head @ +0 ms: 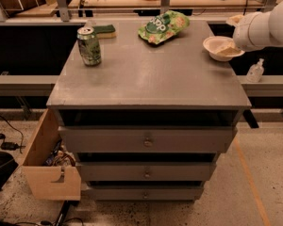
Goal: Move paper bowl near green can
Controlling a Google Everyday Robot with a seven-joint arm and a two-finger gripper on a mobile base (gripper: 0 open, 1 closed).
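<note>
Over at the right edge of the grey cabinet top (151, 79) we see the paper bowl (216, 45), sitting almost level with its open side up. We cannot tell whether its base touches the surface or hangs just above it. The gripper (232, 47) meets the bowl at its right rim, the pincer open, with one finger reaching inside the bowl. The white arm (269, 27) comes in from the right border behind it.

The green can (89, 46) stands upright near the back-left corner of the same top, well apart from the bowl, with most of the surface between them. Just behind the can lies a flat dark green pad (105, 30). A green snack bag (163, 27) with white lettering lies near the back edge, between the can and the bowl and closer to the bowl.

Below the top we see three shut drawers (147, 141), each with a small knob. A wooden box (47, 173) juts out at the cabinet's lower left. To the right, a small clear bottle (255, 71) stands on a ledge (269, 81) beside the cabinet, below the arm.
</note>
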